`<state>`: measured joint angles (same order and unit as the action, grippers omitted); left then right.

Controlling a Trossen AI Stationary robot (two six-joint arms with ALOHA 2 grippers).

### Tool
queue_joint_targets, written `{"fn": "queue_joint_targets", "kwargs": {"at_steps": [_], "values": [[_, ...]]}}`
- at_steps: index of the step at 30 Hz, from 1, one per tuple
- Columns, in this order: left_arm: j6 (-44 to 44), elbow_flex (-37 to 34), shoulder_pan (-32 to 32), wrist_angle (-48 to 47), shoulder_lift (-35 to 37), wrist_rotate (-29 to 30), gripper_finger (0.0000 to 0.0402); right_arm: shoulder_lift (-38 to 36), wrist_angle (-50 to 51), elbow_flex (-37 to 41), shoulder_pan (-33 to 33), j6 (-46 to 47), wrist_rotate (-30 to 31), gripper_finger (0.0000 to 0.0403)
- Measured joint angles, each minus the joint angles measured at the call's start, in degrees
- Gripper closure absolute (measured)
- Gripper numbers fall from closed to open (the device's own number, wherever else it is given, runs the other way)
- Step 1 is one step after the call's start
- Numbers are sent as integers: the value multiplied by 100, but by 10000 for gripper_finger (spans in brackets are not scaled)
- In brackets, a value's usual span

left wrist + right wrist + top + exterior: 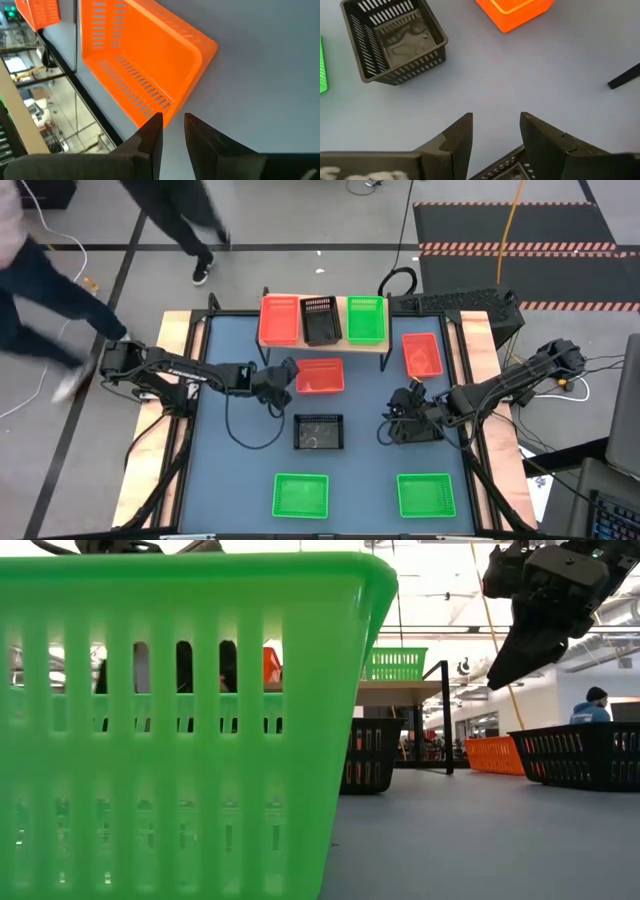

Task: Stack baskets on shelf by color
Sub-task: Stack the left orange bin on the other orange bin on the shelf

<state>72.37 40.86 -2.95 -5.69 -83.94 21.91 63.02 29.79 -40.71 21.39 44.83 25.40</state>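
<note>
Red basket [320, 376] lies on the table just before the shelf [322, 348], the left gripper [173, 125], narrowly apart, at its rim and apparently about to clamp it, while the right gripper [496, 129] waits open.

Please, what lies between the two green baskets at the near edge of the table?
Nothing: between the left green basket and right green basket only bare blue table shows, in the high view.

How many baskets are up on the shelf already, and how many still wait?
Three sit on the shelf: red, black, green. The left end effector is at a red basket on the table. Five more wait: red, two black, two green. The right end effector is empty.
</note>
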Motion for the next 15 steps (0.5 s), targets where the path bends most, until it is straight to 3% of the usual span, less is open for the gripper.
{"fn": "queue_joint_targets", "kwargs": {"at_steps": [8,15], "values": [[605,0,-254,198,-22,-706,254,0,3,0,-2,-97,1,245],[955,7,-414,365,-411,-865,203,0,-1,0,-2,-97,3,245]]}}
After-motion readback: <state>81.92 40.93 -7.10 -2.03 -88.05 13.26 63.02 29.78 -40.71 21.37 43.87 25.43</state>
